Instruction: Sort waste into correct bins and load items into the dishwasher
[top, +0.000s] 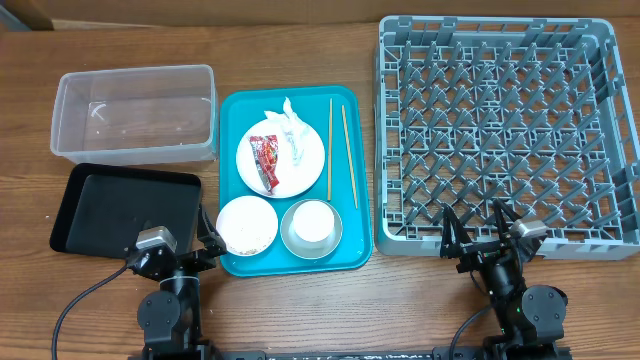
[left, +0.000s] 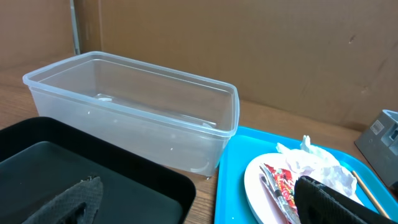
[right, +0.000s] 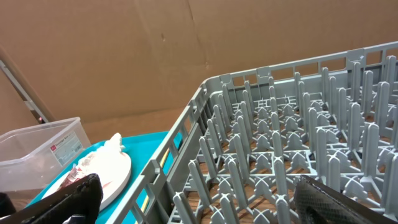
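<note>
On the teal tray (top: 236, 110), a white plate (top: 306, 166) holds a red snack wrapper (top: 265, 160) and a crumpled white tissue (top: 290, 128). Two chopsticks (top: 340, 152) lie right of it. A white bowl (top: 247, 224) with rice grains and a grey bowl (top: 311, 229) holding a white cup sit in front. The clear tub (top: 135, 112) and black tray (top: 125, 208) are at left, the grey dish rack (top: 505, 130) at right. My left gripper (top: 185, 255) is open at the near edge by the black tray. My right gripper (top: 480, 235) is open over the rack's near wall. Both are empty.
A brown cardboard wall stands behind the table in both wrist views. The wooden table (top: 400, 300) shows in front of the trays, where both arm bases sit. The left wrist view shows the tub (left: 137, 106), black tray (left: 93, 180), plate (left: 261, 186) and wrapper (left: 283, 186).
</note>
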